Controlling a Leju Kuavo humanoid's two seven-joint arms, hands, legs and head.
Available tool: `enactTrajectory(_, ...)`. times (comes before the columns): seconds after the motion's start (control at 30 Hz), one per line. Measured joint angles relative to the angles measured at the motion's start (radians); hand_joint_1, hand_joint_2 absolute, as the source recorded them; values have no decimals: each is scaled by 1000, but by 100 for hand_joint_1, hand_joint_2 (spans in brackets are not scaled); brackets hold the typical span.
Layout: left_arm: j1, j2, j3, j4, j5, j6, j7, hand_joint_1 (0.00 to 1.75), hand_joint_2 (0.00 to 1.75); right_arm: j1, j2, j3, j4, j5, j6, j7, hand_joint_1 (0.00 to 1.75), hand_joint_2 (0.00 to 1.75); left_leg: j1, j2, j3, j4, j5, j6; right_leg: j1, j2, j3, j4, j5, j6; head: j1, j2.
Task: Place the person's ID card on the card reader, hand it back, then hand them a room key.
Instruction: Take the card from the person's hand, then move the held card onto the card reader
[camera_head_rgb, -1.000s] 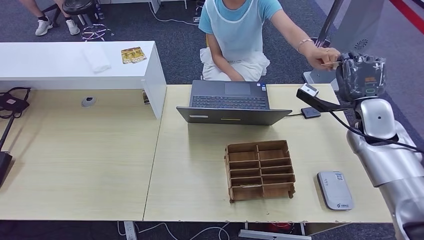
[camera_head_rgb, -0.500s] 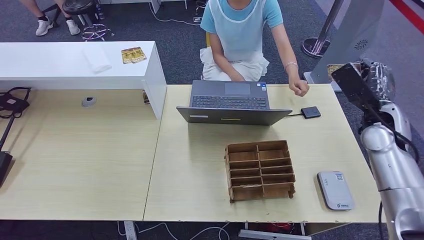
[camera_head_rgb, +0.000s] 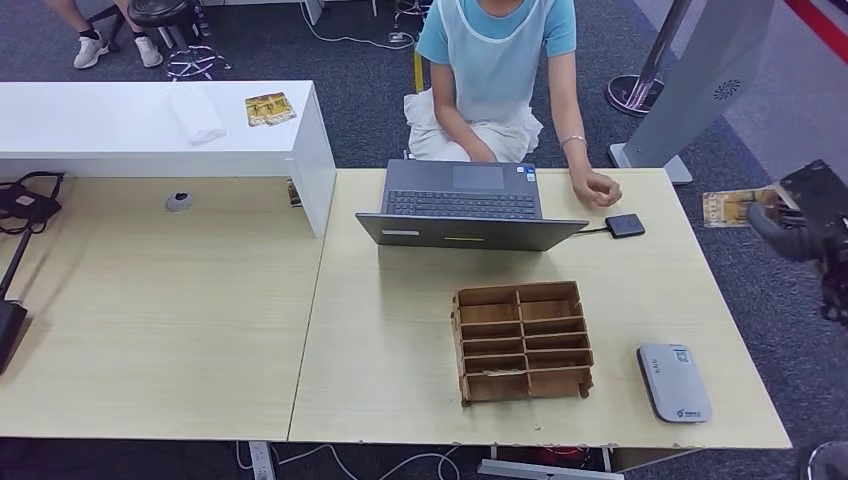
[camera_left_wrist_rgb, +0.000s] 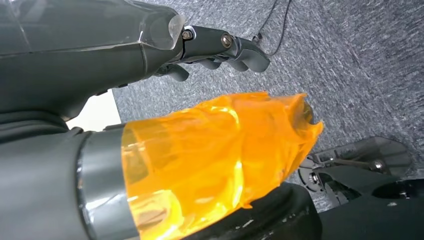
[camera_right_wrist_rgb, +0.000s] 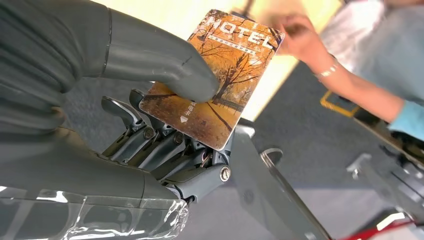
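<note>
Holding the card (camera_right_wrist_rgb: 212, 77) now: right hand (camera_head_rgb: 800, 225) has it pinned, thumb on the printed face, fingers (camera_right_wrist_rgb: 165, 150) underneath. In the head view the same card shows just off the table's (camera_head_rgb: 400, 400) right edge, over carpet. It reads "HOTEL" with an autumn-tree print, so it looks more like a room key than an ID; can't settle which from these views.

What changed: 1 s ago the right hand was up high meeting the person's outstretched hand at the card; 0.5 s ago the arm was pulling back & the person's hand was dropping. Now the arm sits lower & further right, and the person's hand (camera_head_rgb: 598, 187) rests on the table by the laptop (camera_head_rgb: 465, 205). Judgement: handover to the robot is done, next stop is the card reader (camera_head_rgb: 674, 381).

Left hand (camera_left_wrist_rgb: 220, 45): seen in its wrist view over carpet, fingers nearly straight, orange film on the thumb; whether it holds anything, can't tell.

Count, near to far: 1 card reader at the near right corner, 1 wooden divider tray (camera_head_rgb: 522, 340), 1 laptop, 1 small black box (camera_head_rgb: 624, 225) on its cable, 1 person seated behind.
</note>
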Motion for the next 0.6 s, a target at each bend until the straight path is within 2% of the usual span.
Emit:
enactTrajectory(0.17, 3, 5, 0, 0, 10, -2, -9, 0, 0, 176, -85, -62, -57, -137, 76, -43, 175, 175, 0, 0, 0, 0, -1, 1, 0, 0, 0, 0, -1, 0, 0, 0)
enactTrajectory(0.27, 4, 7, 0, 0, 11, -3, -13, 0, 0, 287, -116, -104, -105, -207, 120, -66, 175, 175, 0, 0, 0, 0, -1, 1, 0, 0, 0, 0, -1, 0, 0, 0)
enactTrajectory(0.43, 4, 8, 0, 0, 10, -6, -14, 0, 0, 425, -129, -143, -176, -240, 153, -96, 175, 175, 0, 2, 0, -1, -1, 1, 1, 1, 0, 0, -1, 0, 0, 0)
enactTrajectory(0.6, 3, 8, -1, 0, 6, -6, -14, 0, 0, 498, -116, -131, -218, -206, 160, -110, 175, 175, 0, 2, 0, -1, -1, 0, 0, 2, 0, 0, -1, 0, 0, 0)
